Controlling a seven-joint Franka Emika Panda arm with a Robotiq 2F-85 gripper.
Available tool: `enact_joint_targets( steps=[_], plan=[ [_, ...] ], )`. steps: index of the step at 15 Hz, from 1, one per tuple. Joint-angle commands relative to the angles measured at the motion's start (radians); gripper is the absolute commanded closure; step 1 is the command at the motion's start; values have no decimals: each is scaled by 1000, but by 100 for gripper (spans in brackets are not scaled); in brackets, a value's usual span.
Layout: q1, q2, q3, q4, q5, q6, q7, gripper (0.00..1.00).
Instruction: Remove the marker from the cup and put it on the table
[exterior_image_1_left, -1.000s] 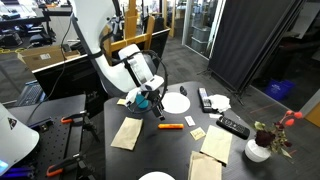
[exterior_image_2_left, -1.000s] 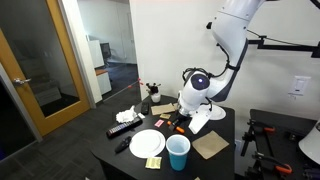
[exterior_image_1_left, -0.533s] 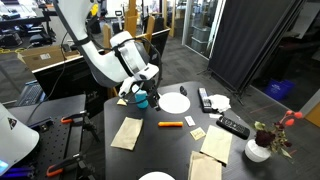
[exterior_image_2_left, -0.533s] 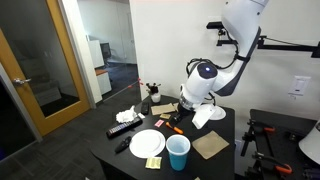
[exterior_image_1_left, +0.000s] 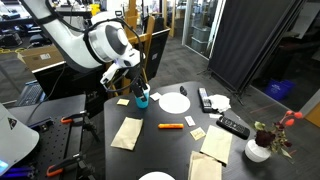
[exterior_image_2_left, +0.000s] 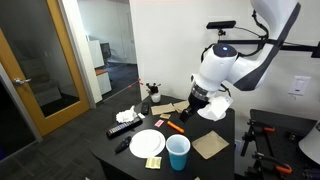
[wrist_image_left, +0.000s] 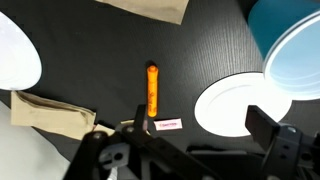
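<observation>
The orange marker (exterior_image_1_left: 171, 126) lies flat on the dark table (exterior_image_1_left: 170, 150), apart from the teal-blue cup (exterior_image_1_left: 141, 99). It also shows in an exterior view (exterior_image_2_left: 175, 127) and in the wrist view (wrist_image_left: 152, 90). The cup stands upright at the near table edge (exterior_image_2_left: 178, 152), and its white rim and inside fill the wrist view's top right corner (wrist_image_left: 290, 45). My gripper (wrist_image_left: 200, 121) is open and empty. It hangs well above the table, beyond the marker and away from the cup, in the second exterior view (exterior_image_1_left: 136, 80) (exterior_image_2_left: 203, 100).
A white plate (exterior_image_1_left: 175, 102) lies beside the cup, another (exterior_image_1_left: 156, 177) at the front edge. Brown napkins (exterior_image_1_left: 127, 132) (exterior_image_1_left: 215, 143), black remotes (exterior_image_1_left: 232, 127) and a white vase with red flowers (exterior_image_1_left: 262, 145) are on the table. A small label (wrist_image_left: 167, 125) lies by the marker.
My gripper has lifted from low beside the cup to high above the table. The marker has stayed where it lay on the table.
</observation>
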Motion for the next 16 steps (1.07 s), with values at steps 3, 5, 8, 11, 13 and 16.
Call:
enact_joint_targets(
  steps=[3,5,8,11,13,16],
  plan=[
    [-5,-223,46,-151,251,-31,-206,0],
    [6,-271,50,-170,324,-48,-259,0],
    [22,-334,47,-190,404,-74,-319,0],
    [14,-291,44,-164,378,-46,-294,0],
    [15,-302,44,-171,378,-49,-294,0],
    [15,-302,44,-173,378,-49,-294,0]
  ],
)
